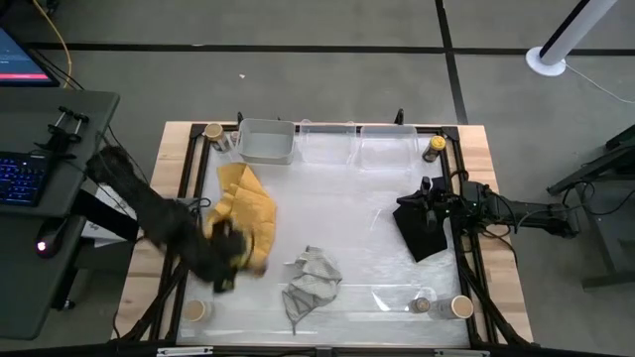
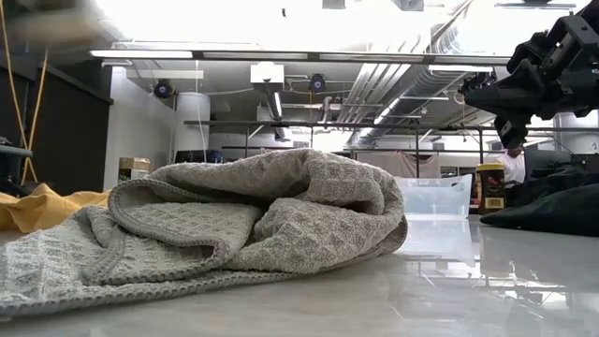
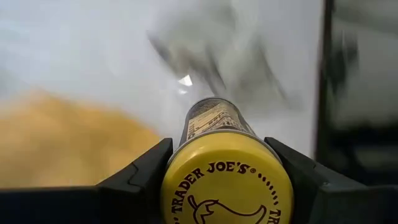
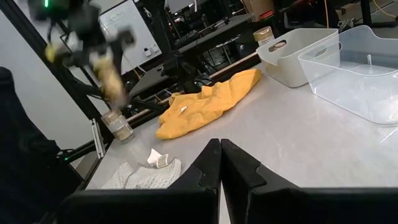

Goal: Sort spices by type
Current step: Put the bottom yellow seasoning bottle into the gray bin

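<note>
The spices are scattered around the table's edges, and one of them, a dark jar with a yellow Trader Joe's cap [image 3: 226, 180], is right now clamped between the left gripper [image 1: 226, 260] fingers; the left wrist view shows a black finger pressed against each side of the cap, jaws about half spread around it. In the high view that gripper sits at lower left of the frame, over the edge of the yellow cloth [image 1: 248, 203], and its blur suggests it is on the move. I'd say the step in hand is carrying this jar off after the pick. Its likely match, another dark jar with a gold top [image 1: 434, 148], stands at upper right beside the clear bins [image 1: 387, 147], but the next move probably calls for a short carry up the left side to the grey bin at upper left. A tan jar [image 1: 212, 133] waits at upper left near the grey bin [image 1: 266, 142], another [image 1: 193, 310] at lower left, and a third [image 1: 461, 307] at lower right next to a tiny clear one [image 1: 422, 303]. The right gripper [image 1: 430, 198] rests at centre right above the black cloth [image 1: 422, 230], fingers pressed together and holding nothing.
</note>
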Controlling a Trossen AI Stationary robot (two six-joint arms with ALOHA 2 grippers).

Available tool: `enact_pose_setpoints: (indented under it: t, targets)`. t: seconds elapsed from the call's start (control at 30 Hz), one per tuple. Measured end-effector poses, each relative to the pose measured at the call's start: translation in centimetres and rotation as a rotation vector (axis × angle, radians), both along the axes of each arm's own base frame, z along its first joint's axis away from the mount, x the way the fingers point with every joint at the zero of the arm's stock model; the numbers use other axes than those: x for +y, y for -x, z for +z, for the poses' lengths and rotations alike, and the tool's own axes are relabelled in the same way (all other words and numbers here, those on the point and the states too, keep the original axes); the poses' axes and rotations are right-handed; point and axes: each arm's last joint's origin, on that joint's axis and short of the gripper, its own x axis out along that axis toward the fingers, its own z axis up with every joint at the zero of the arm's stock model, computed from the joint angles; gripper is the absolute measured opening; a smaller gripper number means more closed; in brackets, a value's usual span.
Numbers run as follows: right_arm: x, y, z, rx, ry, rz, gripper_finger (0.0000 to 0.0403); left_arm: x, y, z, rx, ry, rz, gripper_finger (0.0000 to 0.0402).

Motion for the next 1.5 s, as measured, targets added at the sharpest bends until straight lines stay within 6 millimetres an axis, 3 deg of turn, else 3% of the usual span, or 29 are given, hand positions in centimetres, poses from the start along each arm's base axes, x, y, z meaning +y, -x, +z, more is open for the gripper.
enact_pose_setpoints:
  t: [0.13,0.3,0.4,0.57,0.77,0.87,1.0,1.27,1.5]
  targets:
    - [0.0,0.0,0.0,0.0,0.0,0.0,0.0001,6.7,-1.8,4.5,-0.07,-0.128,0.149,0.0193]
    - [0.0,0.0,0.0,0.0,0.0,0.0,0.0001,16.2,-3.0,6.5,0.017,-0.25,0.321,0.0193]
    - [0.0,0.0,0.0,0.001,0.0,0.0,0.0001,22.0,-3.0,5.4,0.117,-0.23,0.41,0.0193]
    - [0.0,0.0,0.0,0.0,0.0,0.0,0.0001,31.0,-2.7,1.6,0.321,-0.222,0.5,0.0193]
    - [0.0,0.0,0.0,0.0,0.0,0.0,0.0001,38.9,-2.4,-3.1,0.347,-0.155,0.579,0.0204]
    - [0.0,0.0,0.0,0.0,0.0,0.0,0.0001,40.9,-2.2,-5.5,0.387,-0.075,0.592,0.0203]
    - [0.0,0.0,0.0,0.0,0.0,0.0,0.0001,41.7,-2.2,-7.7,0.463,-0.007,0.587,0.0203]
    - [0.0,0.0,0.0,0.0,0.0,0.0,0.0001,42.6,-2.7,-9.1,0.46,0.02,0.737,0.0203]
    - [0.0,0.0,0.0,0.0,0.0,0.0,0.0001,41.8,-2.3,-11.4,0.489,0.092,0.844,0.0204]
